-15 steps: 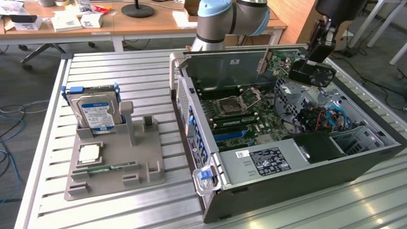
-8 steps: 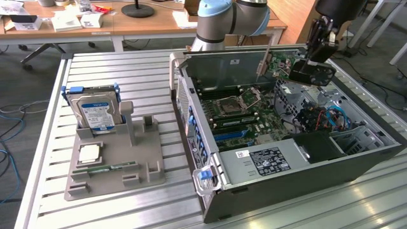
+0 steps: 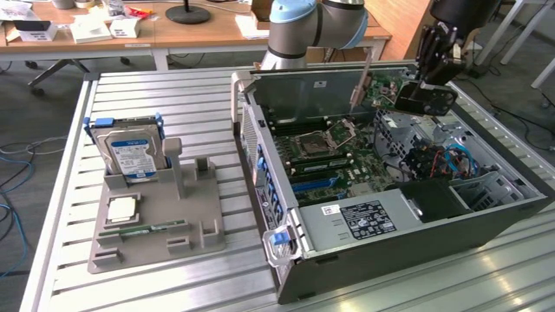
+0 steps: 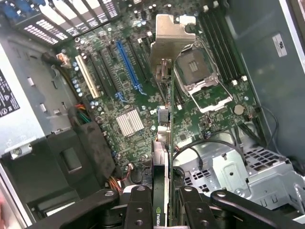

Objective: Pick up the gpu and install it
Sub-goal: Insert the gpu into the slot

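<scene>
The gpu (image 3: 379,86) hangs over the open computer case (image 3: 485,224), above the motherboard (image 3: 334,153). It is a thin card with a silvery bracket (image 3: 359,83) at the end pointing away from the arm. My gripper (image 3: 414,97) is shut on it. The wrist view has the gpu (image 4: 162,143) edge-on between my fingers (image 4: 139,206), its bracket (image 4: 170,40) out ahead. The card floats above the board, between the blue slot (image 4: 127,64) and the processor socket (image 4: 196,67), touching neither.
On the exterior view's left a grey holder (image 3: 160,224) carries a hard drive (image 3: 130,153), a processor chip (image 3: 121,208) and a green memory stick (image 3: 143,229). Inside the case are a power supply (image 3: 360,218), bundled cables (image 3: 433,159) and a drive cage (image 4: 228,167).
</scene>
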### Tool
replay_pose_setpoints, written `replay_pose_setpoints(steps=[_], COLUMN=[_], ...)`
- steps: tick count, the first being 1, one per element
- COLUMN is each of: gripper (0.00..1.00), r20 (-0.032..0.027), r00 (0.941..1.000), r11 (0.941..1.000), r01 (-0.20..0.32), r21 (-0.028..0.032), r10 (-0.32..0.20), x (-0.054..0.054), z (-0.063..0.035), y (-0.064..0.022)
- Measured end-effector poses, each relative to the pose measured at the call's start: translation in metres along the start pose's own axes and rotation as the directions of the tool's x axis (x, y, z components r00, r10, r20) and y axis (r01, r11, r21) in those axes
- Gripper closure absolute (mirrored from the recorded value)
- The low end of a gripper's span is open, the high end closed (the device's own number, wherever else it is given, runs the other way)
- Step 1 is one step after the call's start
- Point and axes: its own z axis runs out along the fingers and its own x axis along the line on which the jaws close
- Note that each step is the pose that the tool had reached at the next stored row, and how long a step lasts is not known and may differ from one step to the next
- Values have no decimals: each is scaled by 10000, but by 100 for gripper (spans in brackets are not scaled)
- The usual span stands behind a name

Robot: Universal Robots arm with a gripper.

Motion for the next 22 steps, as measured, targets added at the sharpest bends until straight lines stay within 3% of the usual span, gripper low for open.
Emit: replay_pose_setpoints(steps=[22], gripper=[74], r20=[3], r00=[9992], r11=[9992], r01=[407], r21=[8], r10=[-407], x=[0], z=[0], y=[0])
